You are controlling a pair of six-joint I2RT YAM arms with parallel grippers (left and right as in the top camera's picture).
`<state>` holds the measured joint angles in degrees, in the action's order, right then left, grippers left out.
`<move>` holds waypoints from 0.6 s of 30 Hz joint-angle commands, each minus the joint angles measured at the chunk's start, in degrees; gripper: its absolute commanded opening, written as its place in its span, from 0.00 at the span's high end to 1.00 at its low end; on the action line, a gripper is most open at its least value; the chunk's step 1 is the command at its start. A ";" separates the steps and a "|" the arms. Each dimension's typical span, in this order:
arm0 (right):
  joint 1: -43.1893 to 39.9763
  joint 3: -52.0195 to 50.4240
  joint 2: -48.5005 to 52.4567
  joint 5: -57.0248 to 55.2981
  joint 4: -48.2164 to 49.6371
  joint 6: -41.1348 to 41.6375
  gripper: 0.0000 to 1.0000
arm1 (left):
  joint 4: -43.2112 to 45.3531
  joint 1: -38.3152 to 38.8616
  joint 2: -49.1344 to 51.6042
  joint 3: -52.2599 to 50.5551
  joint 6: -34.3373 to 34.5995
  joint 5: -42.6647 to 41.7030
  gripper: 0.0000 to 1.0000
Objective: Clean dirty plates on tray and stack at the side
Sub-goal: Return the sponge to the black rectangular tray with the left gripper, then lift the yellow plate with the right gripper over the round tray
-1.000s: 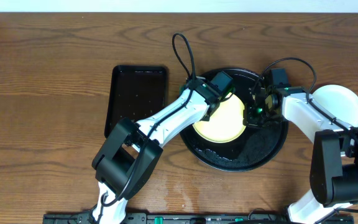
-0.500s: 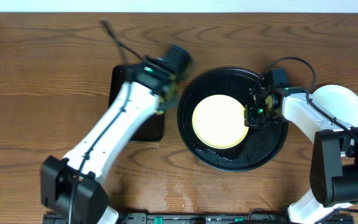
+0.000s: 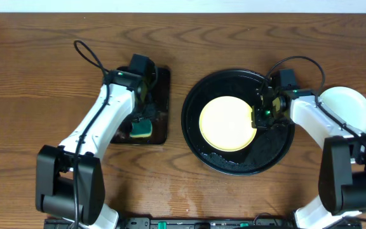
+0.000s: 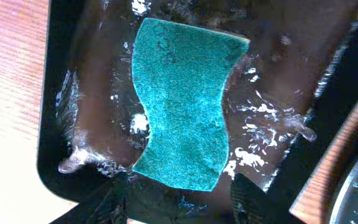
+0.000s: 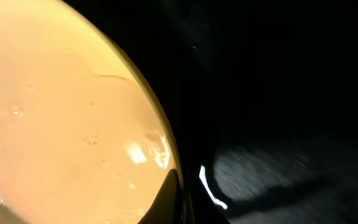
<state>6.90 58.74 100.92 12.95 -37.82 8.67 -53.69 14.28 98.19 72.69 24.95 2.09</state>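
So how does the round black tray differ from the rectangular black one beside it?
The round tray is clearly larger than the rectangular tray. The round tray holds a pale yellow plate, while the rectangular tray holds a green sponge. In the overhead view, the round tray lies to the right of the rectangular tray. Both are glossy black, raised-rimmed and wet.

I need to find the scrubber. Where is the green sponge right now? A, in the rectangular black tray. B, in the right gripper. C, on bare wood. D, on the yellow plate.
A: the sponge lies flat in the wet rectangular tray, just ahead of the left gripper's open fingers; the yellow plate is bare.
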 commanded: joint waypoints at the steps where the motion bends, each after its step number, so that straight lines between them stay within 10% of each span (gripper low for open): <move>1: -0.15 -0.02 -7.26 -7.04 -0.63 -0.59 0.99 | 0.00 -1.36 -4.72 2.36 -2.25 -6.05 0.40; 18: 16.92 -0.02 -28.30 -47.15 -1.42 -5.42 0.99 | 0.46 -1.42 -23.08 2.34 -2.23 -9.14 0.19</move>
<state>20.38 58.65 74.81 -22.63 -39.40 5.28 -53.15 13.06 75.40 73.45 23.29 -6.37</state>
